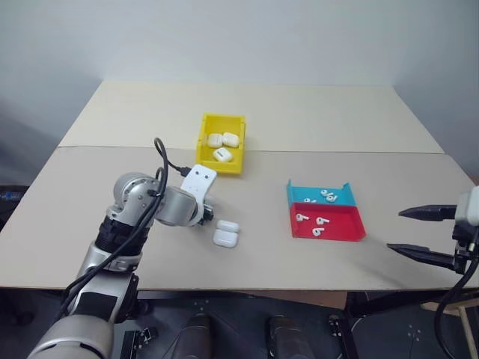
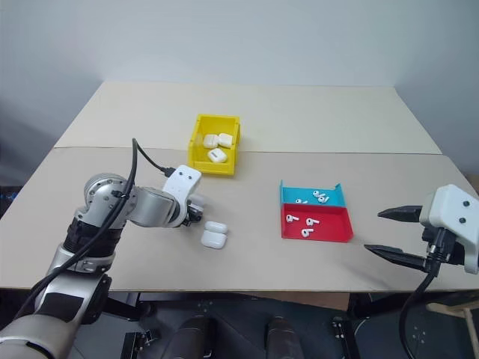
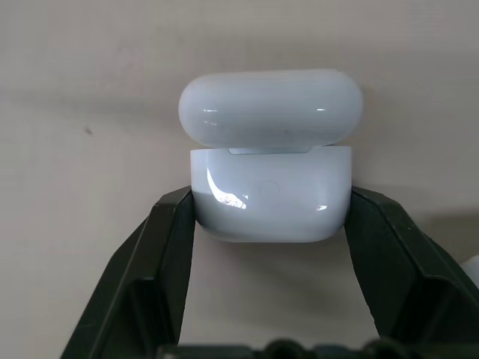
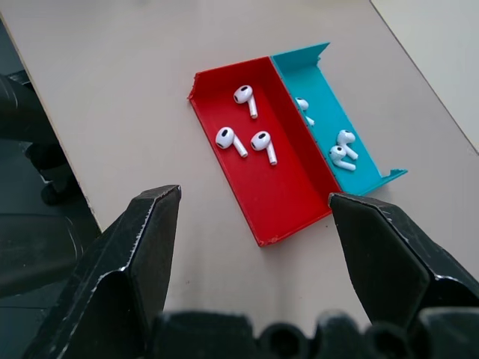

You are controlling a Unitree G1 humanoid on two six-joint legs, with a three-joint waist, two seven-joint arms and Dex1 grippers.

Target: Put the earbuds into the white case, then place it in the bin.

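The white case (image 3: 269, 202) sits on the table with its lid (image 3: 271, 107) flipped open, also seen from above as the case (image 1: 226, 233) near the table's front middle. My left gripper (image 3: 271, 198) is shut on the case's lower half, one black finger pressed on each side. The earbuds (image 4: 243, 138) lie loose in a red tray (image 4: 284, 202), with more earbuds (image 4: 340, 149) in the teal tray (image 4: 329, 97) beside it. The yellow bin (image 1: 203, 138) stands behind the case and holds three closed white cases (image 1: 223, 146). My right gripper (image 1: 423, 232) hovers open, off to the right of the trays.
The red tray (image 1: 337, 233) and teal tray (image 1: 296, 196) sit side by side right of centre. A seam (image 1: 337, 152) runs across the tabletop under the bin. A black cable (image 1: 161, 161) loops over my left wrist.
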